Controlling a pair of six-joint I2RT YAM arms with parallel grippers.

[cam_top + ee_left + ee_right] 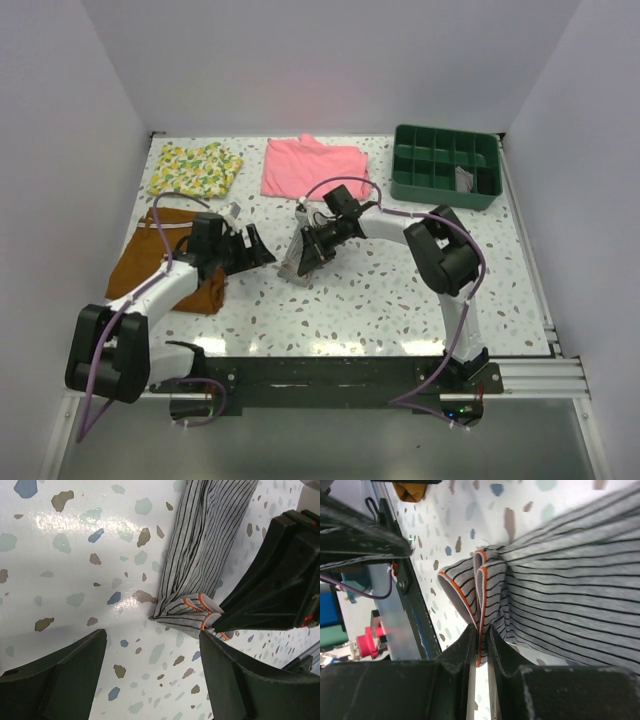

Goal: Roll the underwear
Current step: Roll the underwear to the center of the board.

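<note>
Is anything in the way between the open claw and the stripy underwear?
Nothing visible is. Only speckled table shows between the open left gripper and the underwear. The right gripper is shut on the underwear's orange-trimmed edge.

the underwear (210, 555) is grey with thin dark stripes and orange edging; the surface (65, 572) is white, speckled.

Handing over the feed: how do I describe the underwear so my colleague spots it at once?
On the speckled table, in the top view, look just below the pink garment. The underwear is the grey bundle pinched in the right gripper. Only it has thin dark stripes and orange edging.
</note>
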